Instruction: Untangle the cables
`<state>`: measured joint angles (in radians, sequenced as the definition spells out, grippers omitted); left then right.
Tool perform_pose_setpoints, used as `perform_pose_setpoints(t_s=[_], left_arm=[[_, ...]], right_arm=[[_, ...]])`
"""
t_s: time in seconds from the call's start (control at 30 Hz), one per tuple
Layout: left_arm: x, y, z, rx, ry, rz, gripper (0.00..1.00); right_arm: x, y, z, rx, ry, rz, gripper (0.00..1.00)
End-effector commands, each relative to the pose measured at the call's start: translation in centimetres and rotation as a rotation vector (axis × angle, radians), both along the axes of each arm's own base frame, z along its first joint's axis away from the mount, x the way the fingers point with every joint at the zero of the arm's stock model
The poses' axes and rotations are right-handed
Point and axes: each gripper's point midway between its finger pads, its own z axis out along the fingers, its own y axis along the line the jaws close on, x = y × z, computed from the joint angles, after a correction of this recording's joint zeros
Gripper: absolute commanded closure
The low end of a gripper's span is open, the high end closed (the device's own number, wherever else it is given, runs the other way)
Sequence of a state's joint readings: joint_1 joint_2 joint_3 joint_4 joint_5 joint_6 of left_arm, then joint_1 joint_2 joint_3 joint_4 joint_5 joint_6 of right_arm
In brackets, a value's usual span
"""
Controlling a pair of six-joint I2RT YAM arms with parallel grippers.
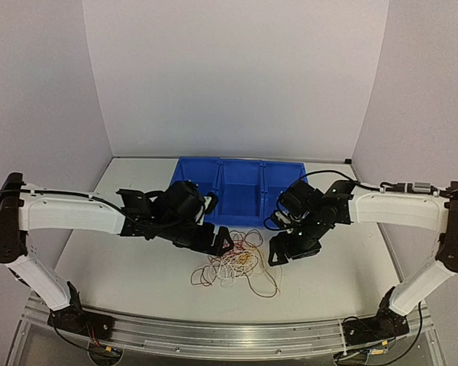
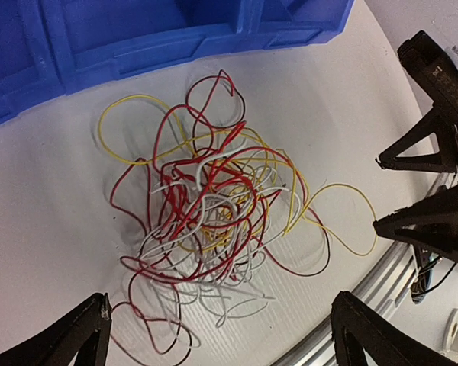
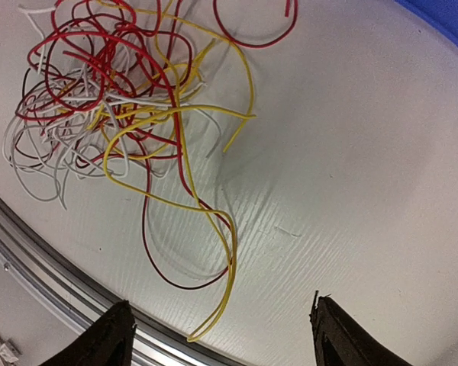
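Note:
The cables [image 1: 235, 265] lie in one tangled heap of thin red, white and yellow wires on the white table, in front of the blue bins. My left gripper [image 1: 223, 242] is open and empty just left of the heap. In the left wrist view the heap [image 2: 210, 206] lies ahead of the spread fingers [image 2: 69, 339]. My right gripper [image 1: 278, 252] is open and empty just right of the heap. In the right wrist view a long yellow loop [image 3: 214, 252] and a red loop trail from the heap [image 3: 107, 99] toward the fingers [image 3: 111, 339].
A row of blue bins [image 1: 240, 191] stands behind the heap, against the grippers' far side. The metal rail [image 1: 214, 339] runs along the table's near edge, close to the trailing loops. Grey walls enclose the table on three sides.

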<state>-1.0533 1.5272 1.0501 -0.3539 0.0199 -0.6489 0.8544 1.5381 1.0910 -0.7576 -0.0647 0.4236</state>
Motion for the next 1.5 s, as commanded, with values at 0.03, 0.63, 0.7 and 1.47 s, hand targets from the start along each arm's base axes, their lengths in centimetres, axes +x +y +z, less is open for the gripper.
perform_pose_setpoints(t_s=[0.03,0.63,0.7,1.47], left_arm=[[1.0,-5.0,-0.3,0.022,-0.077,-0.041,0.01],[2.5,-5.1,-9.1,0.233,-0.014,0.059,0.37],[2.9,-4.2,-10.1,0.271,-0.015,0.105,0.43],[2.6,14.7,-10.3,0.522,0.025,0.677,1.00]], right_arm=[[-0.7,0.5,-1.6,-0.023,0.007,0.027,0.33],[-0.2,-1.8,-3.8,-0.131,-0.039,-0.084,1.00],[0.3,-2.3,-2.7,-0.126,-0.086,-0.115,1.00],[2.3,-27.0,20.3,-0.562,-0.887,-0.710,1.00]])
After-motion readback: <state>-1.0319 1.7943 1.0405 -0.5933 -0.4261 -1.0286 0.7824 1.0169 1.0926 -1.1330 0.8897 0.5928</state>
